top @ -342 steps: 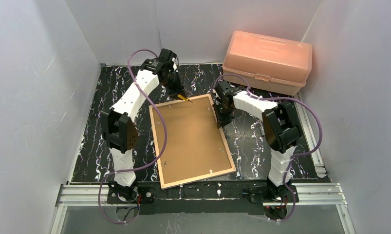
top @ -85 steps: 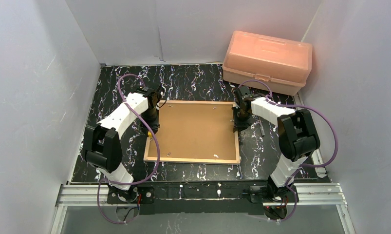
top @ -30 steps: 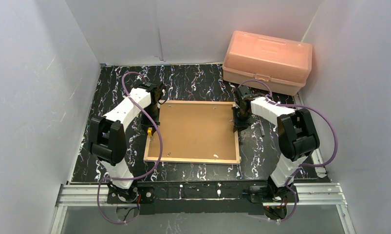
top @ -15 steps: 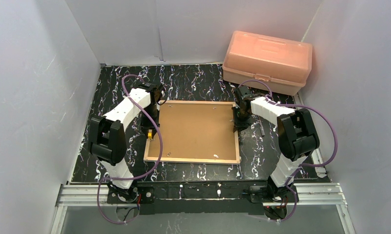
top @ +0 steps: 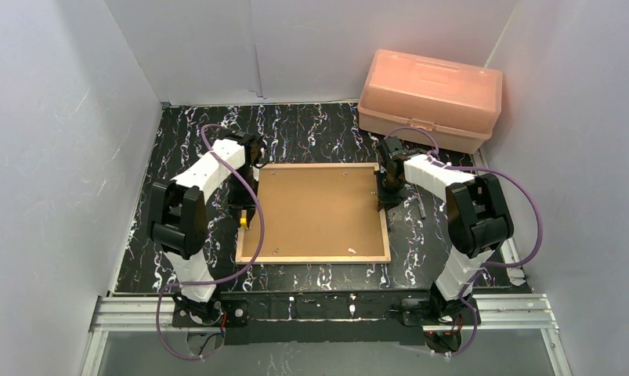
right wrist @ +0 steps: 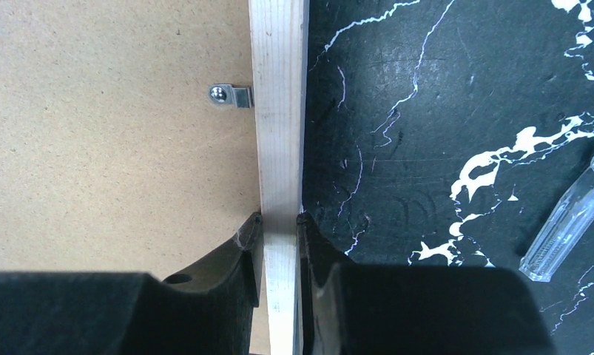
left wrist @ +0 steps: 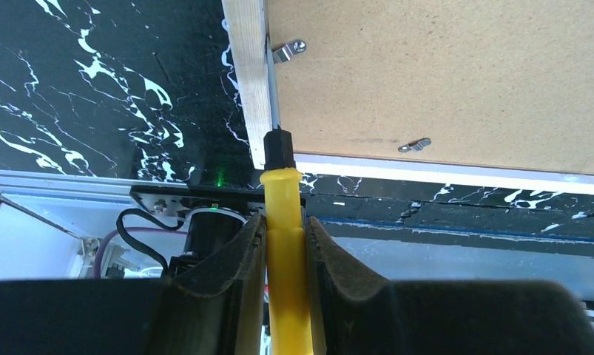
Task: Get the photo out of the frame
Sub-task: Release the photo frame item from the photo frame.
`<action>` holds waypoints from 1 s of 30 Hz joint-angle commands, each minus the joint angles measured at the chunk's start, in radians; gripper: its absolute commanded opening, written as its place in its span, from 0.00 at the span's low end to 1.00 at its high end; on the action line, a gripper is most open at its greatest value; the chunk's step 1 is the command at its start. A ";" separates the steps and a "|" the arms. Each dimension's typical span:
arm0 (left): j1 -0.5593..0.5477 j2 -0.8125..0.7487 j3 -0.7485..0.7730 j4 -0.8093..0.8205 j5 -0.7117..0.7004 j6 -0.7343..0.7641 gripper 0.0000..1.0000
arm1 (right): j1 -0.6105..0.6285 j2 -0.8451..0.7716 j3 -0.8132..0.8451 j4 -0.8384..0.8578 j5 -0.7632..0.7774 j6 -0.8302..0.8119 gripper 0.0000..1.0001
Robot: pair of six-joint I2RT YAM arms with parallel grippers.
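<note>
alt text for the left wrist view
The left fingers clamp a yellow-handled tool, its thin grey shaft along the inner side of the light wood edge of the frame, which lies back side up. Its brown backing board with two metal clips fills the upper right; black marbled table lies left.

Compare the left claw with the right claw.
The left claw is shut on a yellow-handled tool; the right claw is shut directly on the wooden rail of the frame. The left claw sits at the frame's left side, the right claw at its right side. Both are shut at the face-down frame.
</note>
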 commanded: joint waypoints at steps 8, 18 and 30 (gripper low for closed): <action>-0.006 0.029 0.012 -0.082 0.151 0.037 0.00 | -0.003 0.045 0.052 -0.003 0.034 0.020 0.01; -0.006 0.012 -0.013 -0.089 0.201 0.010 0.00 | -0.003 0.060 0.082 -0.006 0.059 0.048 0.01; -0.006 -0.013 -0.101 -0.085 0.264 -0.006 0.00 | -0.003 0.090 0.114 -0.020 0.080 0.078 0.01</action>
